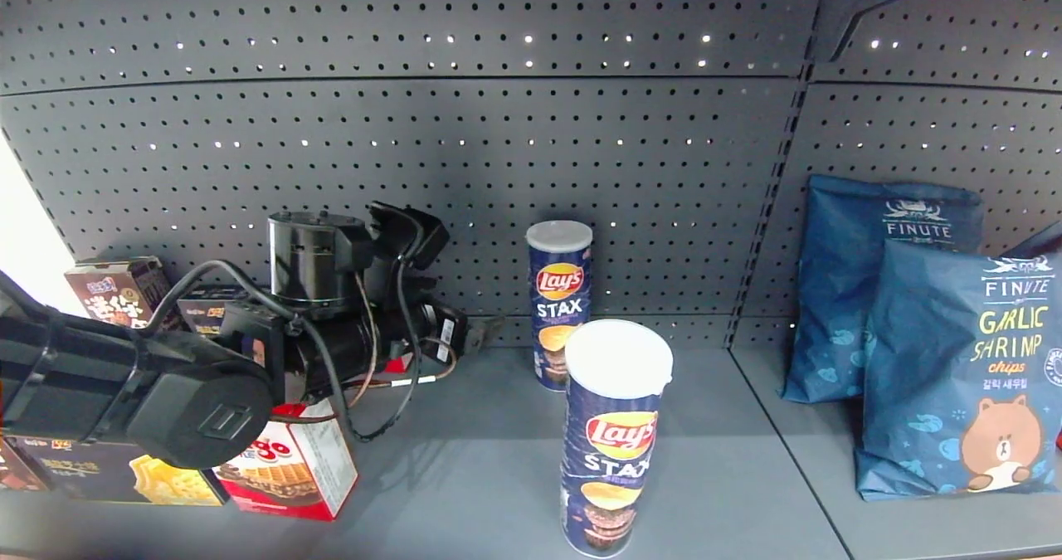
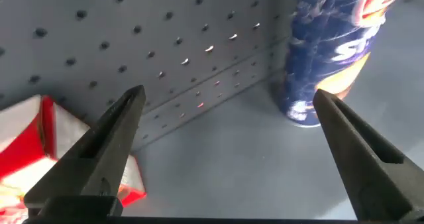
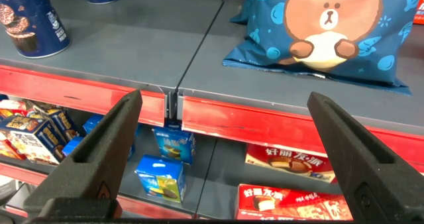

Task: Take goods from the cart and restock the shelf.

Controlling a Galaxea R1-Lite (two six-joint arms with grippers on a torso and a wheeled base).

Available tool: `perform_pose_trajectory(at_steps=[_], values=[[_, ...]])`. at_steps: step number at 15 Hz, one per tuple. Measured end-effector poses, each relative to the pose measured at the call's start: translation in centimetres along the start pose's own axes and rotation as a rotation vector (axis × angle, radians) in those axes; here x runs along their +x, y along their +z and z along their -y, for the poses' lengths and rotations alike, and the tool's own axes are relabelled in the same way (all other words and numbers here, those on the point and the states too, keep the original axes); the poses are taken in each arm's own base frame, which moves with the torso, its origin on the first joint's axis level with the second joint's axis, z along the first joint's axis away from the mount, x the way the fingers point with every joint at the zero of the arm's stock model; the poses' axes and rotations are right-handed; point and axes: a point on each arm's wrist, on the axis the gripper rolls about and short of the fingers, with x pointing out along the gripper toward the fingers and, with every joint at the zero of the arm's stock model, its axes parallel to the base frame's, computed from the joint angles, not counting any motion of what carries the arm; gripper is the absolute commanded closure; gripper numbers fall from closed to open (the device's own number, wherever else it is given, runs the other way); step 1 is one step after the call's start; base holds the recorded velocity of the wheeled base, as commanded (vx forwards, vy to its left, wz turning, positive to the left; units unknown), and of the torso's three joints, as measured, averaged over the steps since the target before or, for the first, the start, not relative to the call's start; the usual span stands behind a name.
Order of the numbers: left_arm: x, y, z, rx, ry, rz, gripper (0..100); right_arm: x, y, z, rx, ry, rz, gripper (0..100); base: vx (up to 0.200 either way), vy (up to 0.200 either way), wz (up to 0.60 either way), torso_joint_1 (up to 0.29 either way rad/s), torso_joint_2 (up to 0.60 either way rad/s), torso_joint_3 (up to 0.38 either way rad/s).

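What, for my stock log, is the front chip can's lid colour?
White: front chip can lid, clearest in head view.

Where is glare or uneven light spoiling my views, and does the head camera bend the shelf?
Head view: a washed-out white patch at the left edge, light dots shining through the pegboard holes, and panel seams bowed toward the corners. Left wrist view: a few pegboard holes glow, no glare elsewhere. Right wrist view: the top shelf is evenly lit, the lower shelf dimmer.

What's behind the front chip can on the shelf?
A second chip can stands upright behind it, near the pegboard wall. The front can covers part of its base.
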Motion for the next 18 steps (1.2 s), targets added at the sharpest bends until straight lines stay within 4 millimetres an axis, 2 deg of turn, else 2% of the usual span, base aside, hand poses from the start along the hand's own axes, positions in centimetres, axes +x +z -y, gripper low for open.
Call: perform_pose_trajectory(at_steps=[8,15,18], values=[[1.8,-1.7,1.4,0.043,0.094,-0.078,0,0.0,0.0,0.0,0.000,0.000,0.000,0,0.000,0.000,0.00,0.000,0.00,0.000],[5.0,-1.7,2.1,0.044,0.129,-0.076,0,0.0,0.0,0.0,0.000,0.000,0.000,0,0.000,0.000,0.00,0.000,0.00,0.000],[5.7,-1.9,2.7,0.048,0.115,-0.080,0,0.0,0.0,0.0,0.000,0.000,0.000,0,0.000,0.000,0.00,0.000,0.00,0.000]])
